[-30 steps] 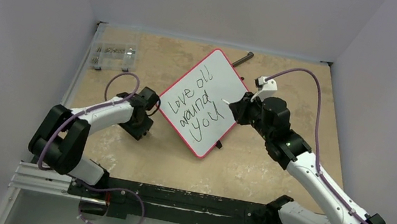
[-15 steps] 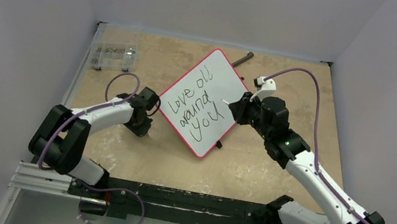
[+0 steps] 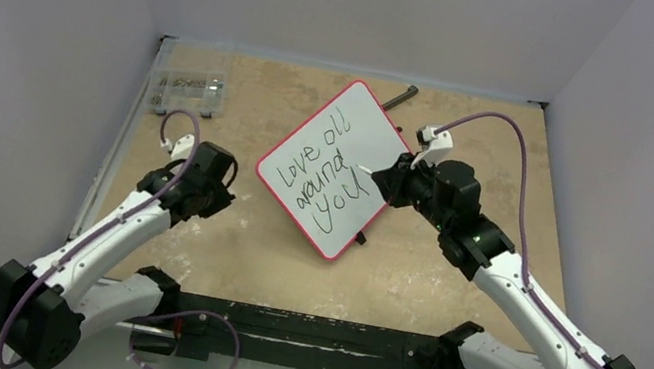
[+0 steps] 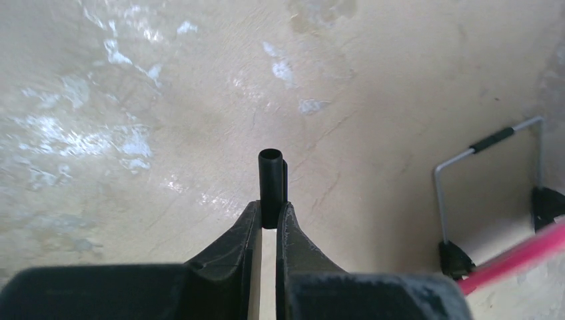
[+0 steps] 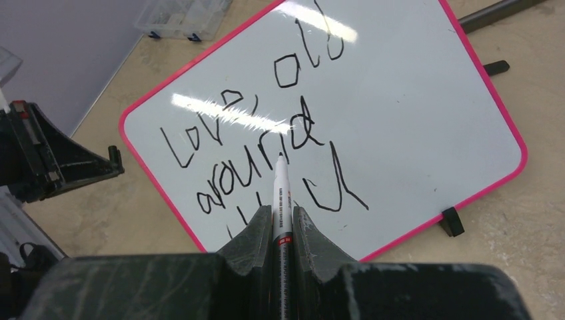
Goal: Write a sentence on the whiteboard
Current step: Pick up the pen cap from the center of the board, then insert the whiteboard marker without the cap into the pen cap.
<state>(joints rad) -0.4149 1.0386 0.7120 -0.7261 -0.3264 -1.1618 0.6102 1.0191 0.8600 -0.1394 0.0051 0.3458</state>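
The whiteboard [image 3: 359, 124], white with a red-pink rim, lies turned diagonally at the table's middle back. The sentence [image 3: 324, 176] "Love all around you" is written on it in black, in three slanted lines, and also shows in the right wrist view [image 5: 266, 143]. My right gripper [image 3: 393, 178] is shut on a white marker [image 5: 280, 193], whose tip hovers at the word "around", over the board [image 5: 420, 113]. My left gripper [image 3: 215, 193] is left of the board and apart from it, shut on a black marker cap [image 4: 270, 180] above bare table. The board's rim [image 4: 520, 257] shows at that view's right.
A clear plastic box [image 3: 185, 91] sits at the back left. A dark rod [image 3: 400, 97] lies behind the board's far corner. A grey wire stand [image 4: 460, 167] and black clips sit under the board's edge. Walls close in on three sides.
My left arm has closed its gripper on the cap and lifted it. The board stayed in place. My right gripper with the marker barely moved.
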